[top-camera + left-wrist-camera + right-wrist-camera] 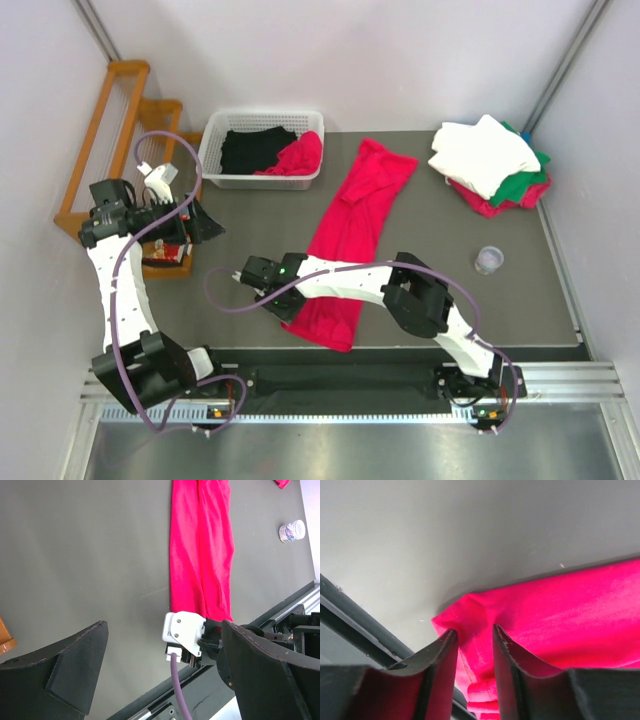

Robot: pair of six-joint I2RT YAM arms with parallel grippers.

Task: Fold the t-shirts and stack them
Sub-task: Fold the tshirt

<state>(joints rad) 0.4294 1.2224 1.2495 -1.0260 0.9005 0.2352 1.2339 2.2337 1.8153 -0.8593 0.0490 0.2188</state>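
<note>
I see crimson t-shirt (350, 240) lying as long strip from table's near edge toward far edge, ready for folding. My right gripper (472, 645) pinching its near-left corner hem. My left gripper (160, 680) gaping, holding nothing, parked off left edge.

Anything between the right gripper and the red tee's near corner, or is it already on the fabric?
Nothing visible in the way. The right gripper is already at the near-left corner of the red t-shirt, with a fold of fabric between its fingers. The left gripper hangs open off to the left, clear of the shirt.
</note>
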